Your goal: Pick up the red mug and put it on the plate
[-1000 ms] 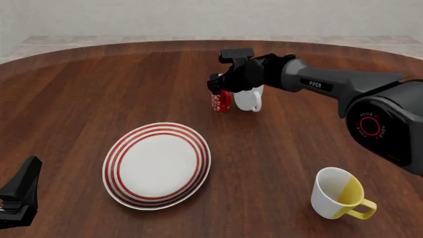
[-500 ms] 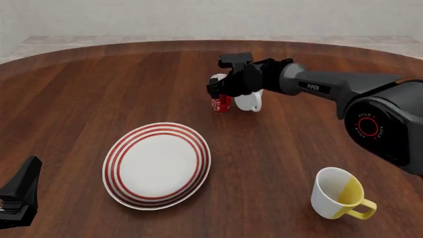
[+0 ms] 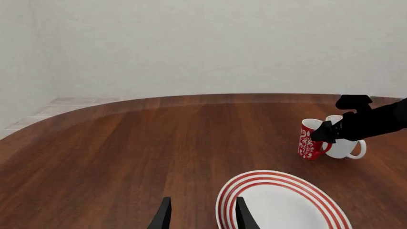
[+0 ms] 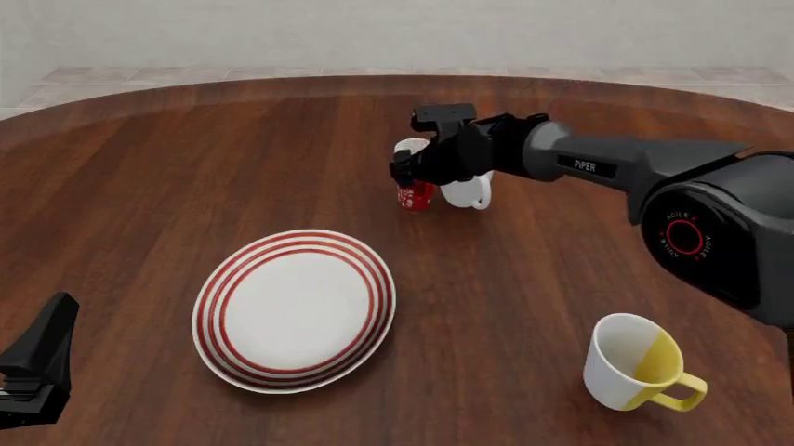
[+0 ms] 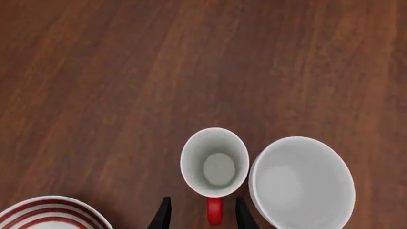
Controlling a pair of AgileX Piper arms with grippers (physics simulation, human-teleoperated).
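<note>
The red mug (image 4: pixel 411 195) stands upright on the table beyond the plate (image 4: pixel 296 309), touching or nearly touching a plain white mug (image 4: pixel 468 191). My right gripper (image 4: pixel 416 173) hangs over the red mug's near side and hides part of it. From the right wrist I look straight down into the red mug (image 5: pixel 215 162); my right gripper (image 5: pixel 202 201) is open, its fingers either side of the red handle (image 5: pixel 215 211) with gaps showing. My left gripper (image 4: pixel 35 364) rests open at the near left, short of the plate (image 3: pixel 279 202).
A larger white-and-yellow mug (image 4: pixel 633 362) stands at the near right. The plain white mug (image 5: pixel 302 181) sits right beside the red one, close to one of my right fingers. The table's far curved edge (image 4: pixel 397 78) meets a pale wall.
My right gripper has shifted slightly at the red mug, uncovering the mug's white rim on its left. The mug, plate and left arm have not moved.
</note>
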